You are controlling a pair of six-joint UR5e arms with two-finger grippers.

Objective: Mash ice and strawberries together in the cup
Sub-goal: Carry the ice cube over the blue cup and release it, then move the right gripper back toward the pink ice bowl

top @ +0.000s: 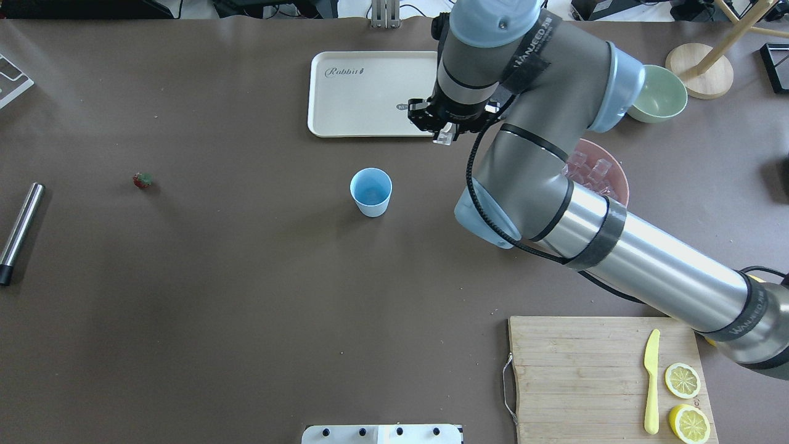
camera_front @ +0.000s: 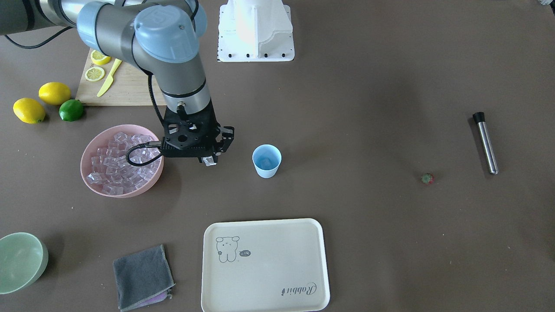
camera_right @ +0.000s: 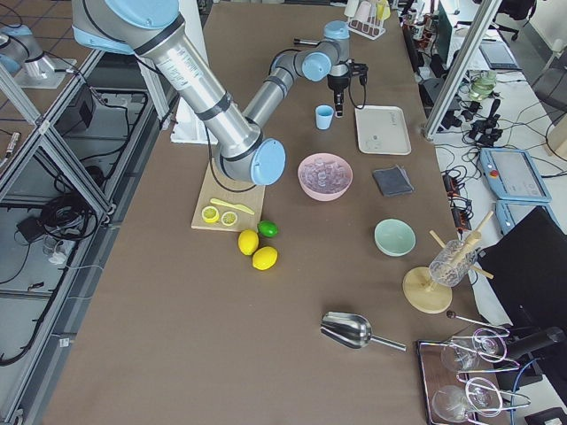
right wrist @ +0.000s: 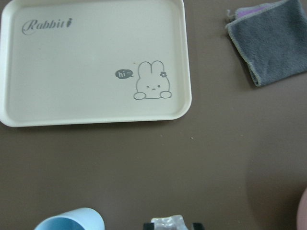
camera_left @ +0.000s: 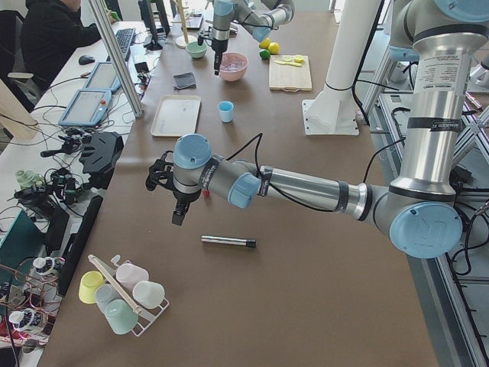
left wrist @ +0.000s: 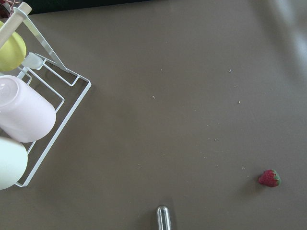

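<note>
The right gripper (camera_front: 209, 161) pinches one ice cube (right wrist: 168, 223) above bare table, between the pink bowl (camera_front: 86, 167), heaped with more ice (camera_front: 117, 164), and the single pale-blue cup (camera_front: 266, 161), which stands upright with open room all round. One strawberry (camera_front: 427, 178) lies well apart on the cup's other side, near one steel muddler (camera_front: 485, 143). One cream tray (camera_front: 264, 264) sits towards the operators' edge. Only the left-end view shows the left gripper (camera_left: 177, 214), hanging over the strawberry's end of the table; whether it is open cannot be told.
</note>
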